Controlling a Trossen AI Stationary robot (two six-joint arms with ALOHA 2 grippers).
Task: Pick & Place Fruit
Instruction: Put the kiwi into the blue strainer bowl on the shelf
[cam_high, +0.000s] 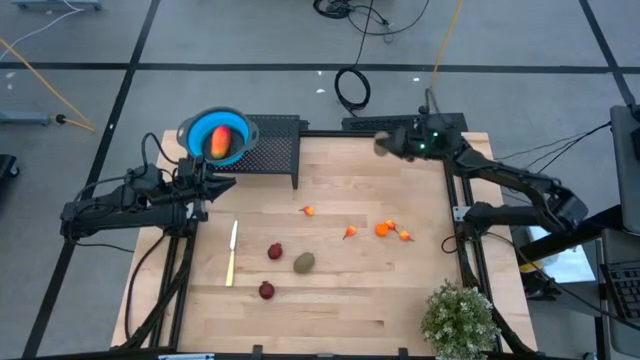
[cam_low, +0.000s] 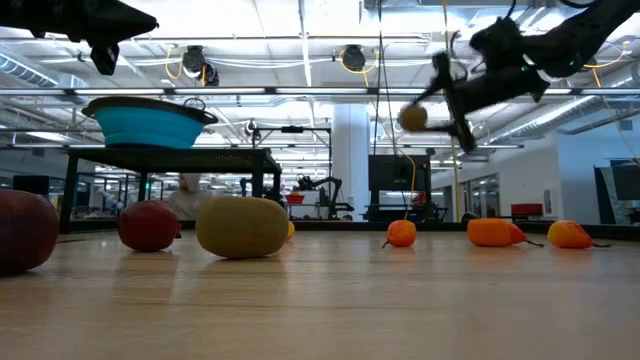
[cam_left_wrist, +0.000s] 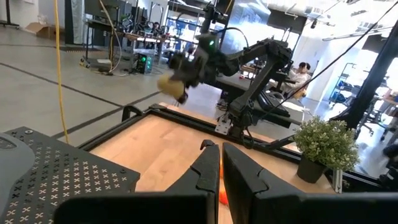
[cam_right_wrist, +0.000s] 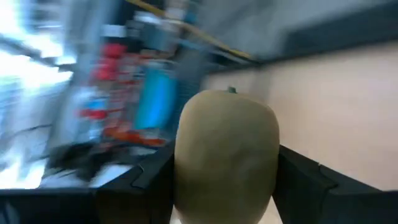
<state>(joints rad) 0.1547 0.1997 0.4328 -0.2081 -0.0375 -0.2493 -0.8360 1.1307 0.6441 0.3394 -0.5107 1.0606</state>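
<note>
Carrying an olive-green fruit (cam_right_wrist: 225, 155) clamped between my right gripper's (cam_high: 385, 145) fingers, I hang high over the table's far right corner. The blue bowl (cam_high: 195, 128), with a red-orange piece (cam_high: 219, 143) already inside, lies well off to my left along the far edge, so I judge the coming move a long sideways sweep. My left gripper (cam_high: 213, 187) waits just beside that bowl, fingers nearly closed on nothing.

Knife (cam_high: 232, 252), blue bowl (cam_high: 200, 131), potted plant (cam_high: 459, 316) visible.
</note>
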